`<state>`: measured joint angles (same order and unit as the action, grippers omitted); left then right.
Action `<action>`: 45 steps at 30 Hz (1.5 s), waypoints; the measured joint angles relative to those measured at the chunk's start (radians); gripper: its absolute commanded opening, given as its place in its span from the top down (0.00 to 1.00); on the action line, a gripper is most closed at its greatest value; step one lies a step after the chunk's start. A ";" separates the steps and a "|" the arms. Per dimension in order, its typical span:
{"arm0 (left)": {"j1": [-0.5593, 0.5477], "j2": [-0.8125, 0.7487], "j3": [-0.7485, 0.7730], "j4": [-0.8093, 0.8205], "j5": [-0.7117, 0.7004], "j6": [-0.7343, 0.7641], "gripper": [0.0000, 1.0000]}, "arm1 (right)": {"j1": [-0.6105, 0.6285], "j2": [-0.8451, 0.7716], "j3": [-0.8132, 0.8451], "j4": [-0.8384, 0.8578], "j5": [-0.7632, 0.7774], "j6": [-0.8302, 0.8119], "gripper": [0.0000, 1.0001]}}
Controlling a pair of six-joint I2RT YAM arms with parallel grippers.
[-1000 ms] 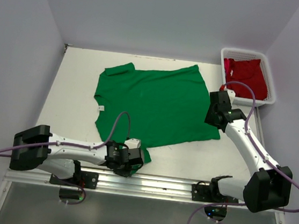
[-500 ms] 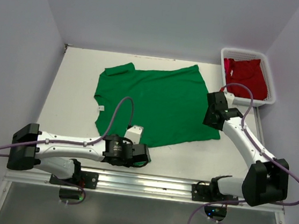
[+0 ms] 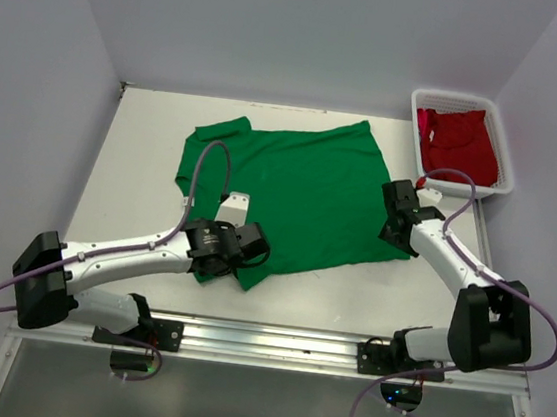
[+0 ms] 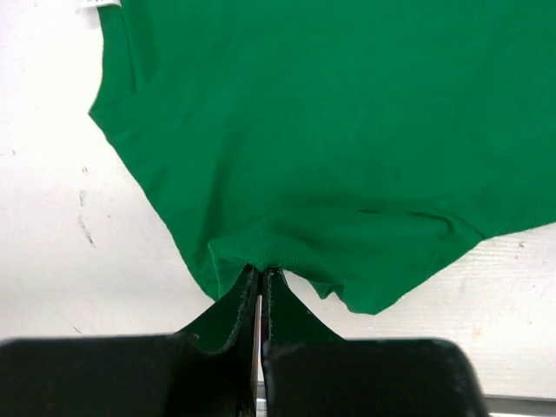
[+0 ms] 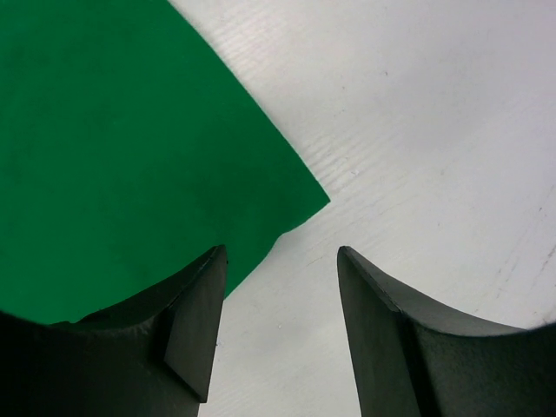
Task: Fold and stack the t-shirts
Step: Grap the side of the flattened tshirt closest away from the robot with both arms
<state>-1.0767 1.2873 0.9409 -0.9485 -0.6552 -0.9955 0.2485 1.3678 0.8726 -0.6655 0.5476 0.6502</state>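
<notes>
Green t-shirt lies spread mid-table, its near hem pinched at 7 o'clock.
It looks like light, limp cloth that will likely sag, drag and crease, so hems and corners are sounder holds than the middle. The left fingers are clamped together on a bunched bit of the near hem. The right fingers stand apart and hold nothing, low over the shirt's 4 o'clock corner on the table, a likely second hold. The red t-shirt sits crumpled in the white mesh basket at 2 o'clock.
</notes>
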 measured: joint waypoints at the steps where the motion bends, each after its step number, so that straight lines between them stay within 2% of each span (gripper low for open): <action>1: 0.011 -0.003 0.003 0.004 -0.007 0.015 1.00 | -0.008 0.006 -0.008 0.005 -0.002 0.012 0.43; 10: 0.070 -0.066 0.004 0.014 -0.027 0.085 1.00 | -0.102 0.077 -0.057 0.081 -0.024 0.100 0.44; 23: 0.103 -0.072 0.004 0.028 -0.027 0.120 1.00 | -0.188 0.140 -0.093 0.172 -0.050 0.137 0.53; 31: 0.115 -0.078 0.004 0.028 -0.026 0.125 1.00 | -0.200 0.146 -0.098 0.196 -0.071 0.159 0.58; 37: 0.121 -0.089 0.004 0.027 -0.027 0.124 1.00 | -0.204 0.146 -0.108 0.229 -0.097 0.183 0.71; 42: 0.123 -0.100 0.004 0.026 -0.027 0.124 1.00 | -0.204 0.138 -0.119 0.259 -0.118 0.200 0.93; 45: 0.125 -0.106 0.004 0.026 -0.027 0.124 1.00 | -0.204 0.120 -0.134 0.267 -0.132 0.206 1.00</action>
<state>-0.9520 1.1812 0.9447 -0.9230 -0.6819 -0.8711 0.0444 1.4876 0.7383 -0.3988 0.4160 0.8558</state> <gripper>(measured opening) 0.013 0.047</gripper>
